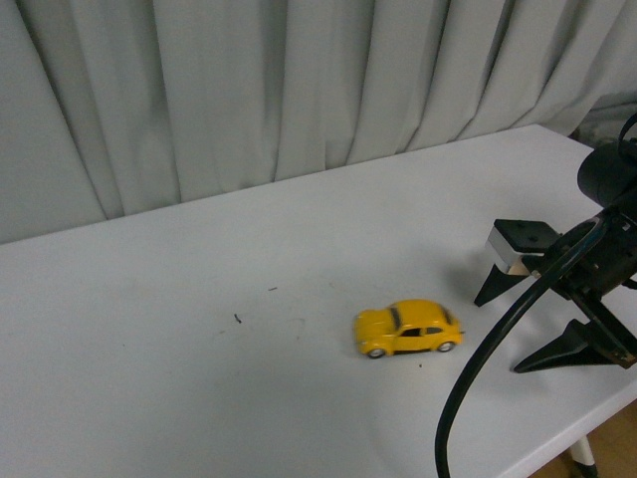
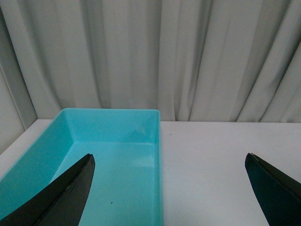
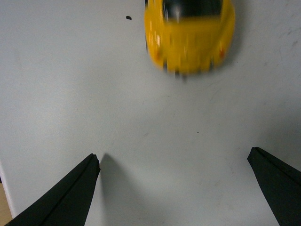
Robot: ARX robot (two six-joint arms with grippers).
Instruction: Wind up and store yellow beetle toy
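1 yellow beetle toy on desk, 1 teal bin. Right pincer spread wide, empty, near toy. Left pincer spread wide, empty.

The white worktop carries the yellow beetle toy, standing on its wheels toward the near right, a few small dark specks to its left, and, in the left wrist view, an open turquoise bin near its far edge.
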